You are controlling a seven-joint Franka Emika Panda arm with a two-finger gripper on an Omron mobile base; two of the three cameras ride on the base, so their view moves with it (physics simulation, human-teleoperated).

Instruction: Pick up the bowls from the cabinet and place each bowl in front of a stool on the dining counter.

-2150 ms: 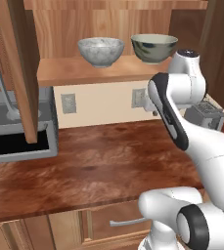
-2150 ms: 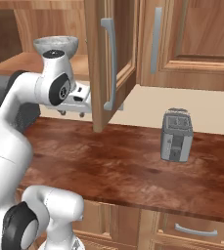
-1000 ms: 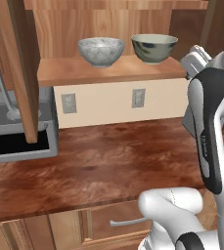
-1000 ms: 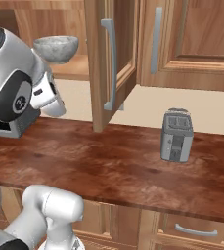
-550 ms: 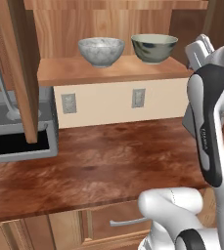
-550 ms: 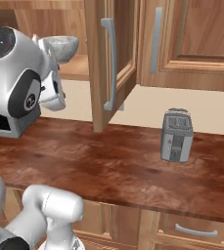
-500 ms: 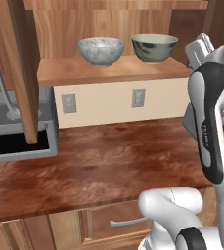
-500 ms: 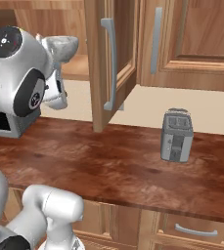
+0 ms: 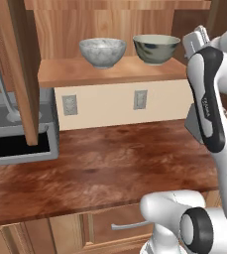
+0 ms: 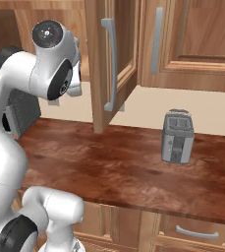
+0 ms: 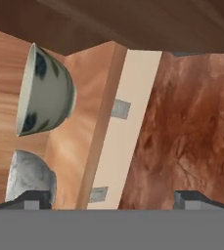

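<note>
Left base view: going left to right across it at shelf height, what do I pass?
Open cabinet door → mottled grey-white bowl → dark green-grey bowl → robot arm, its hand raised level with the bowls.

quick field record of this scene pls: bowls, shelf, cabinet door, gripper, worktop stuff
grey-white bowl: upright on the cabinet shelf, left of the other bowl
dark green-grey bowl: upright on the same shelf, apart from the first, nearer the arm
cabinet door: swung open, silver bar handle
gripper: open, empty, rolled sideways, facing both bowls, touching neither
worktop: red-brown; toaster oven at its left, toaster further right
bowls moved: none yet
</note>
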